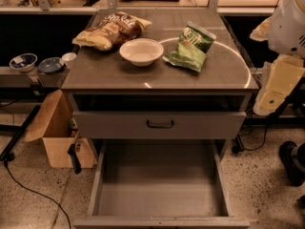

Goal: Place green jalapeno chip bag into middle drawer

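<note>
Gripper [279, 87] far right, state unclear | green jalapeno chip bag [189, 47] on cabinet top [157, 73] | middle drawer [159, 194] open

Arm [288, 27] cropped at right; pincer partly seen.

The robot's white arm [288, 20] shows only at the right edge, as a rounded upper segment cut off by the frame. Below it hangs a flat, cream-coloured segment [279, 82], tilted slightly. A dark object sits low near the floor. The claw is partly in view, at the right edge.
</note>
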